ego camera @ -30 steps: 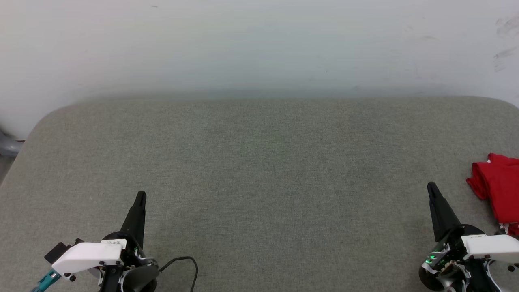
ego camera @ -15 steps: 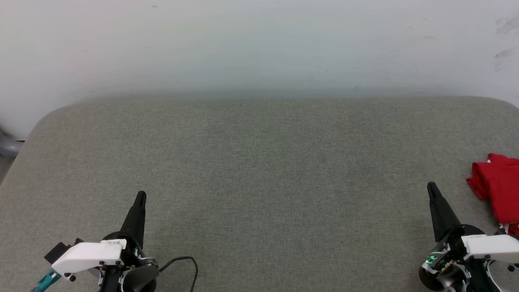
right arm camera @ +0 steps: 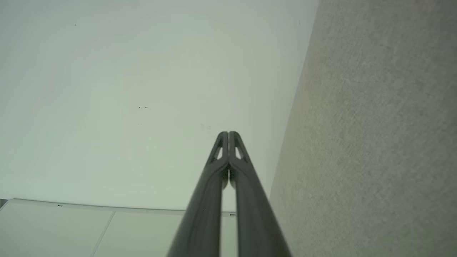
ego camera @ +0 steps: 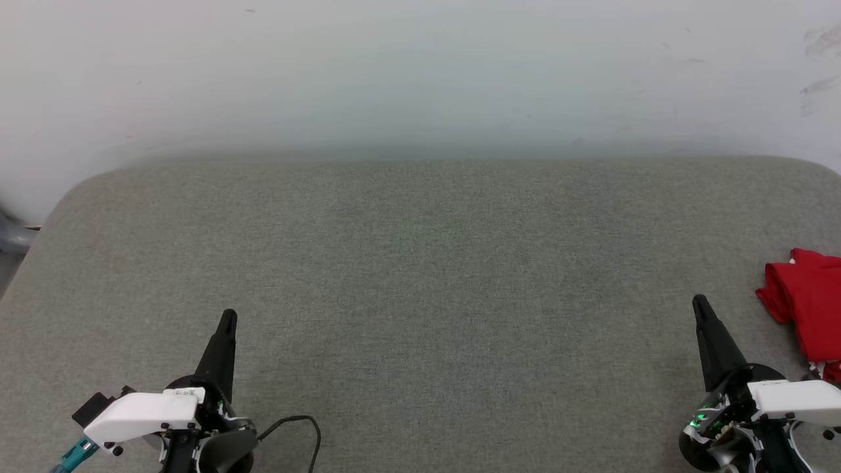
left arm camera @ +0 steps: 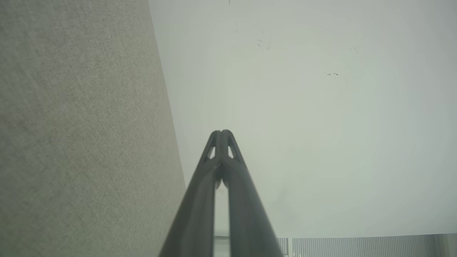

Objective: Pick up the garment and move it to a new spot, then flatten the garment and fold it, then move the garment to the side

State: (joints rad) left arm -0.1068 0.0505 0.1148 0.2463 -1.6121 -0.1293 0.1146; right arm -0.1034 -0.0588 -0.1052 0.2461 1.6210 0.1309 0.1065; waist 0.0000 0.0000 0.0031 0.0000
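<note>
Both sets of my fingers are pressed tip to tip, holding nothing. My left gripper [ego camera: 228, 316] waits well apart from the garment [ego camera: 805, 302], which lies bunched at the table's [ego camera: 420, 295] right edge, near my right gripper [ego camera: 698, 301]. It looks light and limp, so I'd pinch a raised fold on its nearest side.

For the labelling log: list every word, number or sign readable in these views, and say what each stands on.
None can be read.
Small white sticker on the wrist housing of the left gripper: dark print, too small to read.
The garment, bunched at the right edge of the grey surface: red folds, no lettering on the part in view.
</note>
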